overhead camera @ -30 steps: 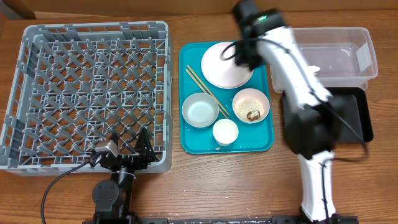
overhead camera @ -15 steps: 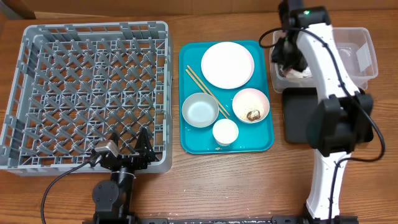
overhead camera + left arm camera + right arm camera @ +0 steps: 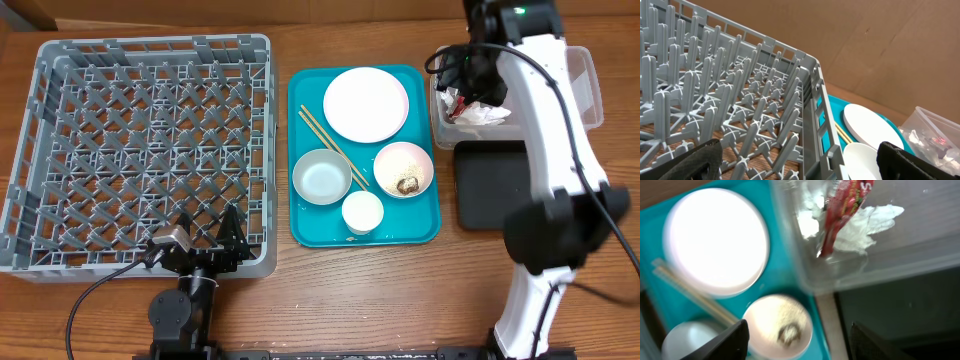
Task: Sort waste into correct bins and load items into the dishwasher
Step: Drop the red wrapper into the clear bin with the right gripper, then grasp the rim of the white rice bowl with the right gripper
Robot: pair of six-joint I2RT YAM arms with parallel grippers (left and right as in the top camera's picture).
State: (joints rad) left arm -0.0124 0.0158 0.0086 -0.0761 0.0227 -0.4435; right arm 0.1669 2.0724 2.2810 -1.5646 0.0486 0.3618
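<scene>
Right pincer (image 3: 797,332) spread wide; red-and-silver wrapper (image 3: 841,210) lies apart from it inside clear tub (image 3: 807,277), against tissue (image 3: 867,224).

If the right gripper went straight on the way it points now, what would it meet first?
Probably the clear tub, at its corner wall, beside the red wrapper and tissue inside it; depth is unclear.

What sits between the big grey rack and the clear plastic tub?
In the overhead view, a teal tray holding a plate, two bowls, a cup and chopsticks.
</scene>
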